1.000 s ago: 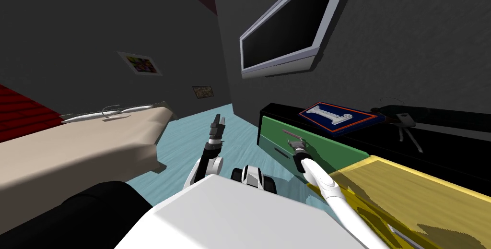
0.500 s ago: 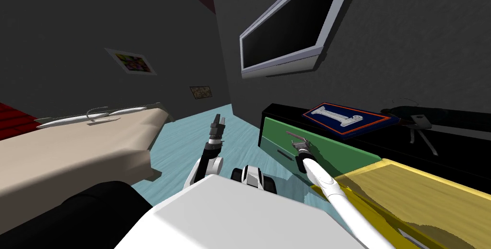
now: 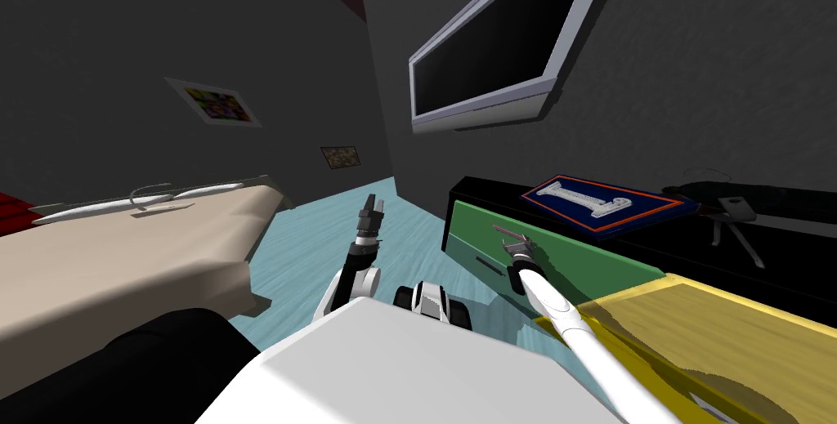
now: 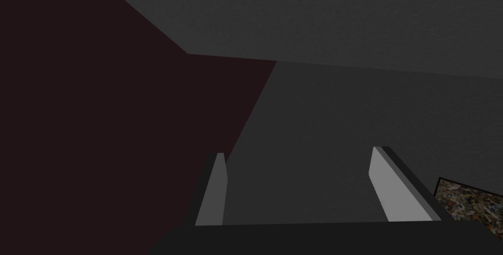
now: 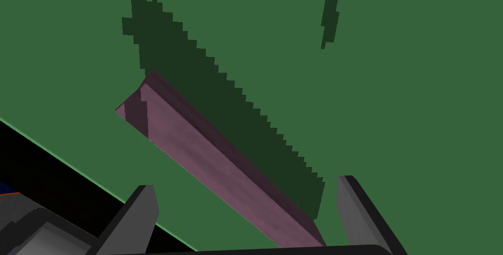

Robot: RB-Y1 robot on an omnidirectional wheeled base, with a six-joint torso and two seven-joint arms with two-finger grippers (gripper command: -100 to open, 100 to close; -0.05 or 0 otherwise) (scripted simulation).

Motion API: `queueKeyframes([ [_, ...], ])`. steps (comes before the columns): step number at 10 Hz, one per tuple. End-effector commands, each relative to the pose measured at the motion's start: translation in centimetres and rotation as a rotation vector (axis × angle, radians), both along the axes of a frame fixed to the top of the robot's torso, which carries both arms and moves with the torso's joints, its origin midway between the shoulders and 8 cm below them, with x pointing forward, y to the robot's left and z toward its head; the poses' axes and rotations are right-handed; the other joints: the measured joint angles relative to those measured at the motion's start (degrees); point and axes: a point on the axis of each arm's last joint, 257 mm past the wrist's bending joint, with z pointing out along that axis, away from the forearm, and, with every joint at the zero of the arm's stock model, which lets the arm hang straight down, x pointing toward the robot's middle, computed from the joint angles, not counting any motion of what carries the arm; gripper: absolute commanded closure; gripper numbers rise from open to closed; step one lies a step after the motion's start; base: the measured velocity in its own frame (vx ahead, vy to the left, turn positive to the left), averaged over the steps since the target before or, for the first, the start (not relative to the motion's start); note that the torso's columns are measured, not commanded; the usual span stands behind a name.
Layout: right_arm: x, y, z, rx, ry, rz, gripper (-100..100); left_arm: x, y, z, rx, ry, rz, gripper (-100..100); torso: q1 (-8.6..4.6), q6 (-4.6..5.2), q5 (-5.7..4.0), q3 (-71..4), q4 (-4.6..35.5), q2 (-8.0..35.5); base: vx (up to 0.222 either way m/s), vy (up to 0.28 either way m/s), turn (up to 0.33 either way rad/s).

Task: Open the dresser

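The dresser [image 3: 736, 264] is black, with a green drawer front [image 3: 556, 260] that also fills the right wrist view as the green drawer front [image 5: 393, 70]. A mauve bar handle [image 5: 206, 154] runs slantwise across it. My right gripper [image 5: 245, 183] is open, with the handle's near end passing between its fingers [image 5: 142, 212] close to the dark body. In the head view the right gripper [image 3: 511, 239] sits at the drawer front's upper part. My left gripper [image 3: 372, 213] is raised above the floor, away from the dresser. The left gripper [image 4: 299, 156] is open and holds nothing.
A beige bed [image 3: 123, 264] lies to the left across a light blue floor [image 3: 319, 231]. A flat screen [image 3: 482, 60] hangs above the dresser. A blue book [image 3: 601, 203] and a small dark stand [image 3: 731, 215] rest on its top. A yellow wooden panel [image 3: 719, 337] adjoins at right.
My whole head view has shifted a little: the bed slid left and the book right. The right gripper stays at the handle, and the left arm is unmoved.
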Motion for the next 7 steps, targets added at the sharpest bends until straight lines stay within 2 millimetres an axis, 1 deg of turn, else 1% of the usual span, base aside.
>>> queueKeyframes([
  [1,0.00,0.01,0.00,0.000,0.000,0.000,100,0.00,0.00,0.00,0.000,0.000,0.000,0,0.04,0.00,0.01,-0.01,-0.01,-0.02,0.000,0.000,0.000],
  [3,0.17,0.01,0.24,-0.001,0.000,0.009,100,0.00,0.00,0.00,0.000,0.000,0.000,0,0.43,0.00,0.11,0.09,0.03,0.17,-0.110,0.092,-0.042],
  [6,0.41,0.01,0.60,-0.003,0.001,0.022,100,0.01,-0.01,0.01,0.000,0.000,0.000,0,0.26,0.00,0.08,0.08,0.04,0.13,-0.174,0.115,-0.044],
  [7,0.32,0.01,0.52,-0.002,0.001,0.019,100,0.01,-0.01,0.01,0.000,0.000,0.000,0,0.11,0.00,0.04,-0.04,-0.01,-0.08,-0.070,0.042,-0.015],
])
